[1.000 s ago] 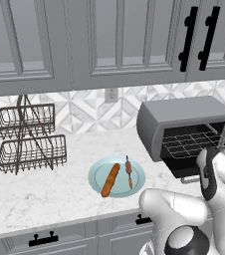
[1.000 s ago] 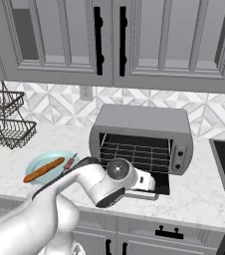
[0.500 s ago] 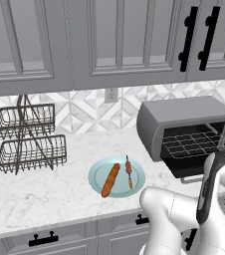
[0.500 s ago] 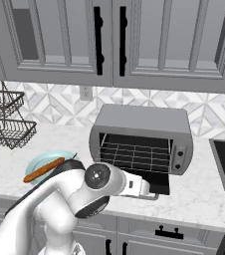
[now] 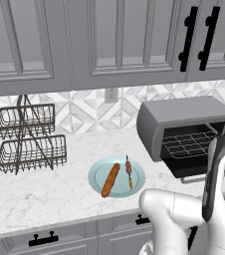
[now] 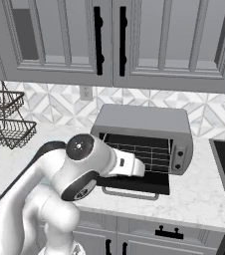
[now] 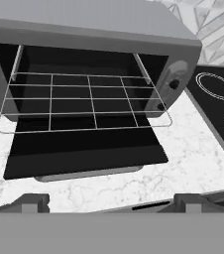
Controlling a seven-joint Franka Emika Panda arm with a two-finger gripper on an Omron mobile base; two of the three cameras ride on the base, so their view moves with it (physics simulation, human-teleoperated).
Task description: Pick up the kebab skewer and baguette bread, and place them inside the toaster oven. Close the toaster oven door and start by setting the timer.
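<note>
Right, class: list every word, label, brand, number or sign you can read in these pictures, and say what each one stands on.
No readable text anywhere.
The toaster oven has a control strip with two dark knobs, but no legible markings.
The cabinet doors, the pale blue plate and the stovetop bear no lettering; the stovetop has plain ring outlines only.

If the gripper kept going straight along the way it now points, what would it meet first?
Probably the toaster oven door, folded down flat in front of the open gripper, or the wire rack just above it. Depth is unclear, so which comes first is uncertain.
</note>
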